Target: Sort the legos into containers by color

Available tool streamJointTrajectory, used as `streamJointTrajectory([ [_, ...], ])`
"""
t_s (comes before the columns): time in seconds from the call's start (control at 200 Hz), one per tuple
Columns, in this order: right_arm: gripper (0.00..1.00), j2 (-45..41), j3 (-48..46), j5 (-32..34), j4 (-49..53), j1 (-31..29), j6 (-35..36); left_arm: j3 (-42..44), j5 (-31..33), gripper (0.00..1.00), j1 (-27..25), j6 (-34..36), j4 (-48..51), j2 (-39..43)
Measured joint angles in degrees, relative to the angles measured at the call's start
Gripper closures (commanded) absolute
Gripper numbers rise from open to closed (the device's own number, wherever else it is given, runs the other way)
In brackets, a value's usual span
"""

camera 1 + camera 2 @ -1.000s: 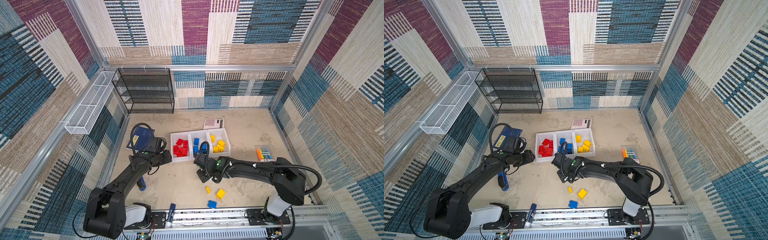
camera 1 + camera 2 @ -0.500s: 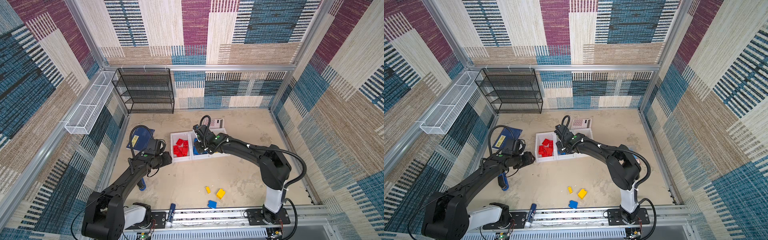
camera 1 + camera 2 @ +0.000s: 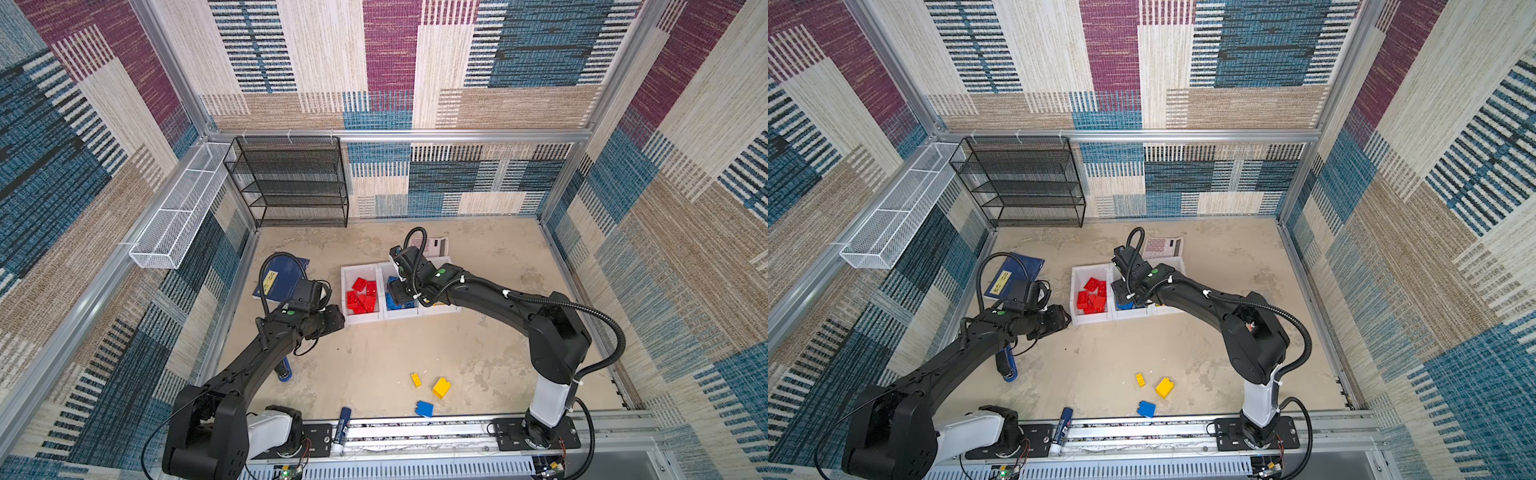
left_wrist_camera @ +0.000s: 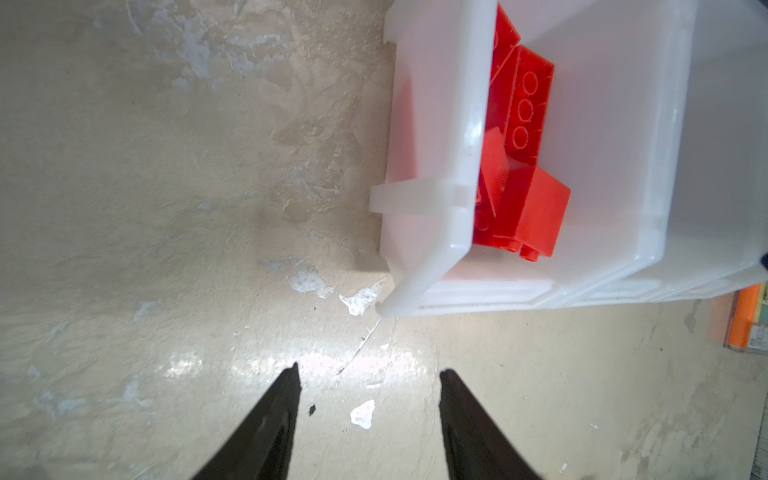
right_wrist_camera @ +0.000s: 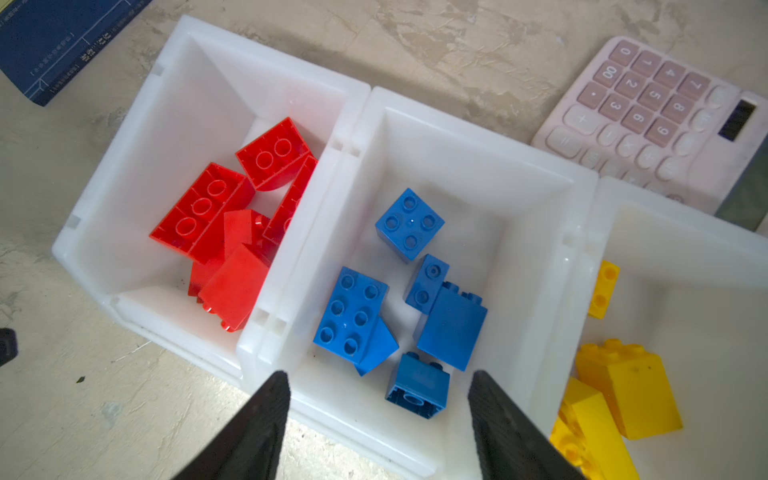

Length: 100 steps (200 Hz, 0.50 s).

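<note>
The containers are three joined white bins (image 3: 345, 274) in the middle of the floor. Red legos (image 5: 216, 216) fill one end bin, blue legos (image 5: 353, 320) the middle bin, and yellow legos (image 5: 627, 382) the other end bin. My right gripper (image 5: 380, 376) hangs open over the middle bin's near wall. A small blue brick (image 5: 417, 388) lies on its side below the fingers, touching neither. My left gripper (image 4: 368, 369) is open and empty over bare floor beside the red bin (image 4: 436, 166). Loose near the front rail are a small yellow brick (image 3: 416, 379), a bigger yellow brick (image 3: 441, 387) and a blue brick (image 3: 424, 408).
A pink calculator (image 3: 430, 245) lies just behind the bins and a blue book (image 3: 282, 276) to their left. A blue-tipped dark cylinder (image 3: 284, 370) sits under my left arm, a glue stick (image 3: 341, 430) on the front rail. A black mesh rack (image 3: 291, 183) and a white wire basket (image 3: 178, 216) line the back left.
My right gripper has swung from the floor in front of the bins to above the middle bin and has opened wider. The left arm has hardly moved.
</note>
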State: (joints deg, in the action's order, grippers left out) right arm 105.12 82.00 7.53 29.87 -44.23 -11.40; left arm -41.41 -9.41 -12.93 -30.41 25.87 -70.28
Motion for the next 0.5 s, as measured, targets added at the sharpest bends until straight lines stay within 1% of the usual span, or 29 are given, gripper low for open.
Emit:
streamJointTrajectory([
  [0.16, 0.29, -2.21, -2.43, -0.07, 0.07, 0.04, -0.92, 0.07, -0.66, 0.43, -0.02, -0.09, 0.0, 0.26],
  [0.25, 0.28, -4.22, -4.57, -0.09, 0.0, 0.07, -1.77, 0.35, -1.42, 0.43, -0.9, -0.81, 0.04, 0.87],
  [0.366, 0.28, -7.48, -8.07, -0.37, 0.0, 0.57, -3.17, 0.9, -1.7, 0.43, -4.68, -1.11, -0.09, 1.33],
  [0.501, 0.27, -11.78, -13.44, -0.48, -0.09, 1.84, -5.38, 1.46, -1.75, 0.43, -11.19, -2.47, -0.11, 0.61],
])
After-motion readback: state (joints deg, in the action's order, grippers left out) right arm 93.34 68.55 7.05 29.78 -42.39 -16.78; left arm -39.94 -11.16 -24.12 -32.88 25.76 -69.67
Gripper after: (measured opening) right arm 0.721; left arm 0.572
